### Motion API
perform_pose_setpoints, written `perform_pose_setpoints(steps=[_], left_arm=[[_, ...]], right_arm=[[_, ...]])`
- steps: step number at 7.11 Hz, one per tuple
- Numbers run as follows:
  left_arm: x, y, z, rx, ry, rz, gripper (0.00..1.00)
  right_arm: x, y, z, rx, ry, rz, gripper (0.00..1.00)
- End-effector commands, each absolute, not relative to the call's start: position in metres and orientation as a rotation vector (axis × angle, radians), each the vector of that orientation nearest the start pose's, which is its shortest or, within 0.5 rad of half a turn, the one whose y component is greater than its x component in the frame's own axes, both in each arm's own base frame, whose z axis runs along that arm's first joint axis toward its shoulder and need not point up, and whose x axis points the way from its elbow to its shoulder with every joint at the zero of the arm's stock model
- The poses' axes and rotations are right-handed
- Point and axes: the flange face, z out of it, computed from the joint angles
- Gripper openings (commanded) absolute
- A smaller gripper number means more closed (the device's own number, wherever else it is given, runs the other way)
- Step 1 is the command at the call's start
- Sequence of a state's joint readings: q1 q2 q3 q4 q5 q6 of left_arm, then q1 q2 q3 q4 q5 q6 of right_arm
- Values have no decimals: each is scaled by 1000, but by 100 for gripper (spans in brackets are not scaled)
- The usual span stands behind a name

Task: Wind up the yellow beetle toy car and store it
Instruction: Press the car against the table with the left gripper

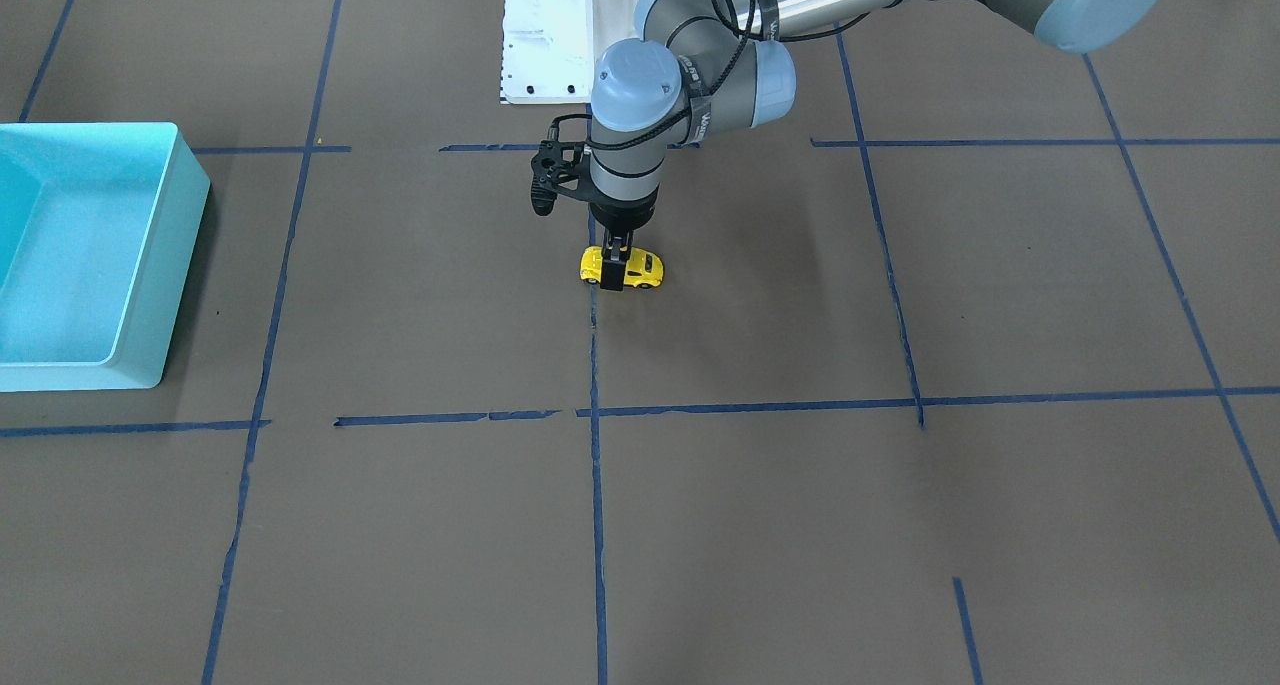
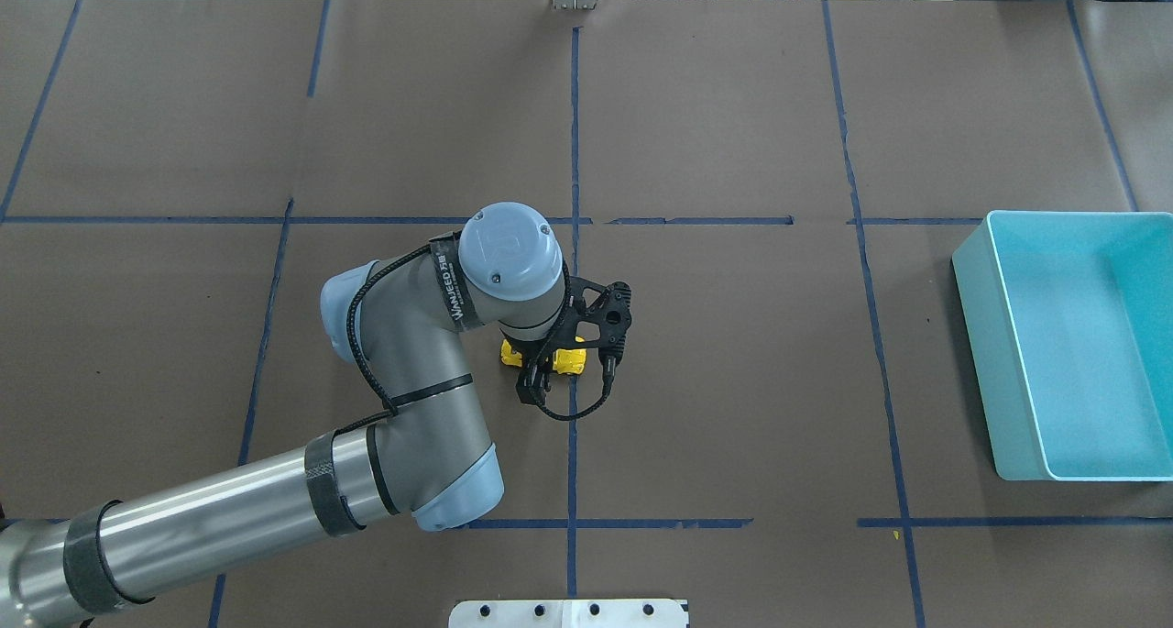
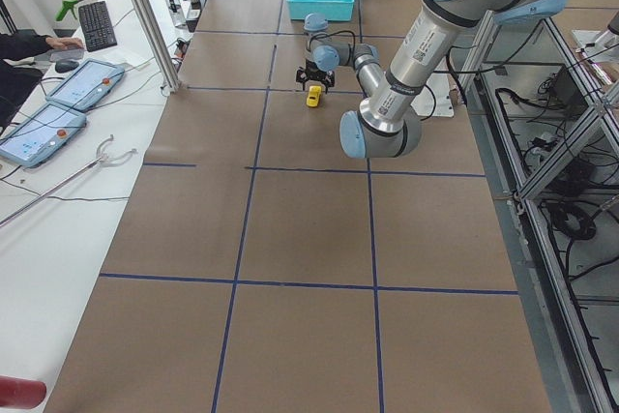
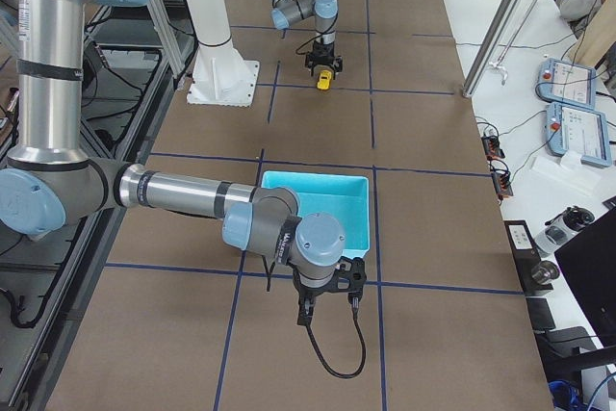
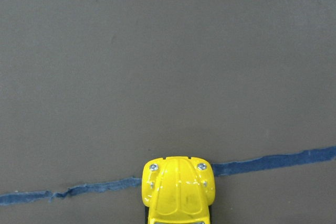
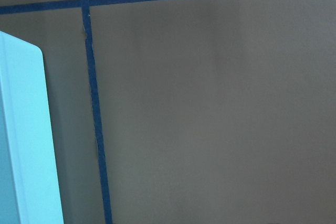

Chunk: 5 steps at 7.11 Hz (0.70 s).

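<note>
Closest to the right-end camera, the right gripper [image 4: 330, 288] hangs over the brown table [image 4: 414, 190] just short of the turquoise bin's [image 4: 332, 201] near wall, and I cannot tell from here whether its fingers are parted or closed. Farther up the table, well apart from the bin, I see the left gripper [image 1: 615, 265] pointing straight down, its fingers wide open astride the yellow beetle toy car [image 1: 641, 268], which sits wheels-down on a blue tape line [image 1: 594, 365] near the robot's white base [image 1: 550, 35].
</note>
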State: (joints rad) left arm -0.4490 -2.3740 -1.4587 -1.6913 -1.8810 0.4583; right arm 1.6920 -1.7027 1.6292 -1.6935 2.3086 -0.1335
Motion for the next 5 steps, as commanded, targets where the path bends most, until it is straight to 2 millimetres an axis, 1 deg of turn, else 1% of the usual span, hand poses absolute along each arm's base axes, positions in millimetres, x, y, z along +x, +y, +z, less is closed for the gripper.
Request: perform_pose_setpoints(steps=[1, 3, 5], left_arm=[[635, -417, 207, 763, 600, 1596, 98], [638, -414, 201, 772, 605, 1605, 96], [637, -414, 201, 774, 606, 1608, 85]], right_arm=[[116, -408, 704, -92, -753, 61, 100], [116, -408, 704, -92, -753, 61, 100], [116, -408, 704, -92, -753, 59, 100]])
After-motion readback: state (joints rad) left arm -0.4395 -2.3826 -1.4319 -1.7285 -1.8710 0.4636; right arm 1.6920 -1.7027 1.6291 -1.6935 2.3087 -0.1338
